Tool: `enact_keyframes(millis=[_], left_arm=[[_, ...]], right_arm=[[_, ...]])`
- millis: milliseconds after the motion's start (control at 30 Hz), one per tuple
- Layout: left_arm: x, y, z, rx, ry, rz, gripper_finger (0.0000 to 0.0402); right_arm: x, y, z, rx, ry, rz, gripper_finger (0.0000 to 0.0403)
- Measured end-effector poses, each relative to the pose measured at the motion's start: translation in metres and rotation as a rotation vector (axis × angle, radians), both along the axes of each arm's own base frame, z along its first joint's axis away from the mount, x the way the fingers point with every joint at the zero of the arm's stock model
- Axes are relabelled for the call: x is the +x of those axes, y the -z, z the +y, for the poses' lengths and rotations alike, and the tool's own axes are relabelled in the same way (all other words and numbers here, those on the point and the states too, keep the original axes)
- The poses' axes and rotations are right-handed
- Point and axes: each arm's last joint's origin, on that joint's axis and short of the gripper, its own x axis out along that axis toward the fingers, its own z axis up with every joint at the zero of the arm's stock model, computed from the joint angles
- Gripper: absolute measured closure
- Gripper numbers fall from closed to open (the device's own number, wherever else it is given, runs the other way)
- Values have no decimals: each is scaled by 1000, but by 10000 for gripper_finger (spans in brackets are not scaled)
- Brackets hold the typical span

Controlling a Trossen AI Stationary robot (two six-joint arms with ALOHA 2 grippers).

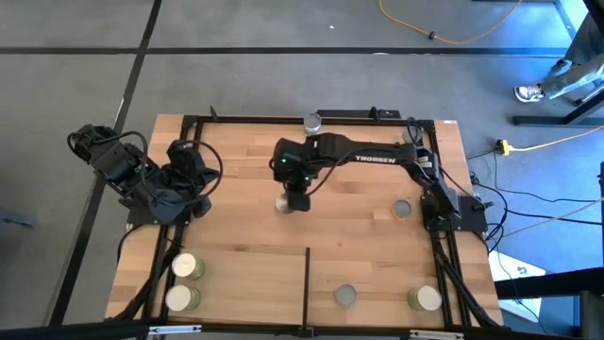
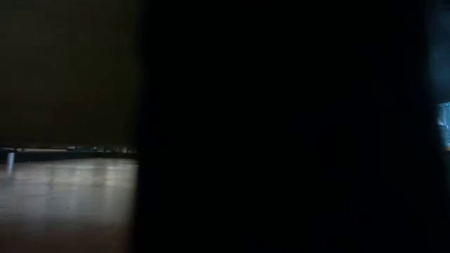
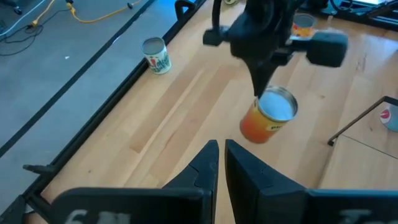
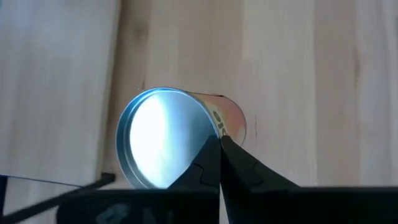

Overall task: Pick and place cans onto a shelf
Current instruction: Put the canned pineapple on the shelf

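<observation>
An orange can (image 3: 267, 116) with a shiny silver top is seen near the middle of the table (image 1: 359, 246). It is tilted, and its rim is pinched by the right gripper (image 4: 219, 138). The jaws of this gripper are almost closed, with only the thin rim of the can between them. In the high view the right gripper (image 1: 296, 200) is seen above the wood, reaching in from the right side.

Other cans are spread around the table. One can (image 1: 311, 122) is set at the far edge, by the black rail. One can (image 1: 403, 209) is seen on the right side. Two cans with green sides (image 1: 185, 266) (image 1: 179, 298) are placed close together in the near left corner. One grey-topped can (image 1: 345, 296) and one more can (image 1: 425, 298) are set along the near edge on the right. A thin black strip (image 1: 307, 283) is seen between the left pair and these two.

The left gripper (image 3: 221, 157) is held over the left side of the table, well apart from the orange can. Its jaws are closed and nothing is held in them.

The low view is almost fully dark.
</observation>
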Motion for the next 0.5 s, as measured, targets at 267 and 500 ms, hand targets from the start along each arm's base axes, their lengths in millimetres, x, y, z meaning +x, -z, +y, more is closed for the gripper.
enact_keyframes(millis=[267, 500], left_arm=[[0, 0, 0, 0, 0, 0, 379], [0, 0, 0, -25, -22, -15, 379]], right_arm=[[-3, -57, 17, 17, 38, -150, 403], [-8, -71, 38, 20, -10, -207, 403]])
